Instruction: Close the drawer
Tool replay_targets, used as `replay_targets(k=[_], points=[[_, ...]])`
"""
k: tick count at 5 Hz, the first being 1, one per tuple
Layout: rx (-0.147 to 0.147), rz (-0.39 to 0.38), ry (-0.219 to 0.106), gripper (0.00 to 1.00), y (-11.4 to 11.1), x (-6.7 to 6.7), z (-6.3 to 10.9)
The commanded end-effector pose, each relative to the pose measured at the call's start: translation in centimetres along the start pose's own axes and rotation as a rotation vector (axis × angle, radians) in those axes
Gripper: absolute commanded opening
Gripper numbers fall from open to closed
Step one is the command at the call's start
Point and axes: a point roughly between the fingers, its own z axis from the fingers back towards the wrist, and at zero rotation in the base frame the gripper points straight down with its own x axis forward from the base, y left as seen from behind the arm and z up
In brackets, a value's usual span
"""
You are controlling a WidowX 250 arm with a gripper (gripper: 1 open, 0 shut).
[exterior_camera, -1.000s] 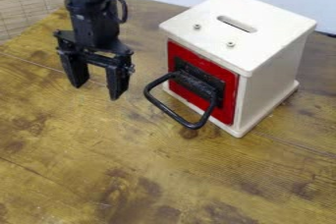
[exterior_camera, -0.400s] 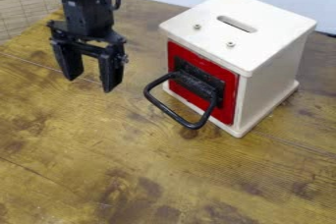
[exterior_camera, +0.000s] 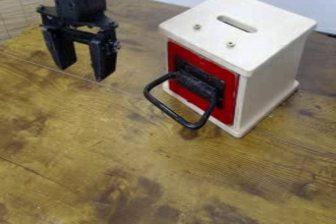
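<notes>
Tool (exterior_camera: 78, 63) hangs wide open and empty, its top cut off, well apart from the drawer (exterior_camera: 205, 83), whose sides hide inside the box (exterior_camera: 257, 41).

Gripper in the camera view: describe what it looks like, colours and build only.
The gripper is black all over, with a blocky, boxy body that splits into two thick, flat-sided jaws with squared tips. The arm section above it is also black, with what looks like a dark cable looping at its side. No markings or labels can be made out.
</notes>
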Motion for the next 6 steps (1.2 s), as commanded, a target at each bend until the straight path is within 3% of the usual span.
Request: replay_targets(k=[1, 3, 6], points=[[0.024, 0.001, -0.123, 1.00, 1.1, 0.0, 4.5], [0.028, 0.012, -0.122, 1.00, 1.7, -0.2, 3.9], [0.038, 0.036, -0.122, 1.00, 0.9, -0.8, 3.4]])
